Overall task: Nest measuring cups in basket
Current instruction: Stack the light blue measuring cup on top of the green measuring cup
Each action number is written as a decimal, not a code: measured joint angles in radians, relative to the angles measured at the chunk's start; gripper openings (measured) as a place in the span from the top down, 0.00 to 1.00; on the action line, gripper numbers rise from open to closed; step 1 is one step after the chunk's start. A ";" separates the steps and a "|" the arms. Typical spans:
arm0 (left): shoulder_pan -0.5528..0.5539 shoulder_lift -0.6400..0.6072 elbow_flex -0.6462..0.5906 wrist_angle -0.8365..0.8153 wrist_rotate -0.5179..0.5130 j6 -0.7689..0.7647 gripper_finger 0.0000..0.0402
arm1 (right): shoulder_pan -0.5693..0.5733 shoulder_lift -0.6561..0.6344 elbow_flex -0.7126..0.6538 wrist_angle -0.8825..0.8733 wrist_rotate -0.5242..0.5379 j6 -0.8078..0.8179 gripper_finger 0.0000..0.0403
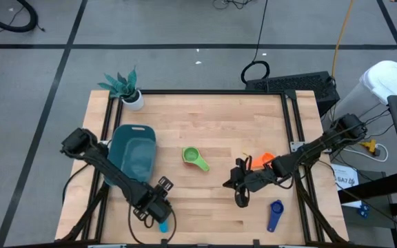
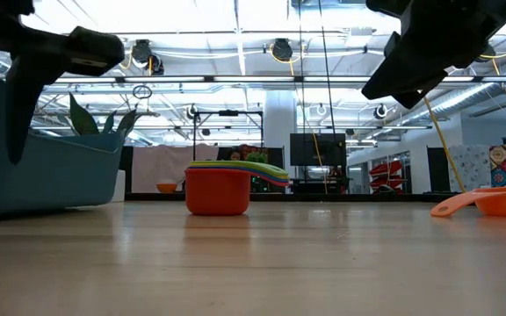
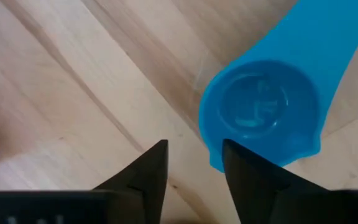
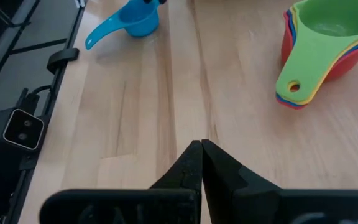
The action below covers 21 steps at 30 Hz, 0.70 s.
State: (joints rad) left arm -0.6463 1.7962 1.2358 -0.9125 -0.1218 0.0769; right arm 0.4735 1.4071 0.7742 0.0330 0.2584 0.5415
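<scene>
— Where does the cup for the coming move lie?
— Light blue cup (image 3: 263, 112) at the bench's near edge, just past the left gripper (image 3: 194, 163), toward about 1 o'clock from the fingertips in the left wrist view. Bowl mouth up, flat handle running away toward 1 o'clock. Same cup peeking out at 5 o'clock of the left gripper in the overhead view (image 1: 163, 225).
— And the left fingers?
— Slightly apart, holding nothing. One fingertip (image 3: 244, 163) at or just over the bowl's near rim, the other over bare wood; contact not certain.
— Which arm is nearer?
— Left, plainly. Right gripper (image 1: 240, 184) well apart from that cup, at mid-bench, fingers pressed together and empty in its own wrist view (image 4: 201, 155).
— Other cups?
— Nested stack (image 4: 319, 53), green on top, red at the bottom, standing near mid-bench, at about 2 o'clock from the left gripper overhead. Orange cup (image 1: 262, 160) close by the right gripper, dark blue cup (image 1: 275, 215) at 4 o'clock of it.
— The basket?
— Teal basket (image 1: 138, 132) at about 11 o'clock from the left gripper, near it, seemingly holding no cups. Likely next: bowl rim set between the left fingers, then a close.
</scene>
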 joint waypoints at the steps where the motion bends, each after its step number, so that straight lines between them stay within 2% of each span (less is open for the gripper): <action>1: 0.005 0.000 0.000 0.005 0.014 0.000 0.64 | 0.001 0.000 0.000 0.000 0.000 0.000 1.00; 7: 0.010 0.000 0.000 0.023 0.076 0.002 0.73 | 0.001 0.000 0.000 -0.005 0.001 0.015 1.00; 11: 0.006 0.000 0.000 0.037 0.080 0.004 0.76 | 0.001 0.000 0.000 -0.005 0.001 0.015 1.00; 21: 0.004 0.020 0.001 0.056 0.093 -0.007 0.68 | 0.002 0.000 0.000 -0.005 -0.001 0.023 1.00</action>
State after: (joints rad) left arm -0.6426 1.8159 1.2366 -0.8562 -0.0292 0.0694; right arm 0.4754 1.4071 0.7742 0.0284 0.2573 0.5644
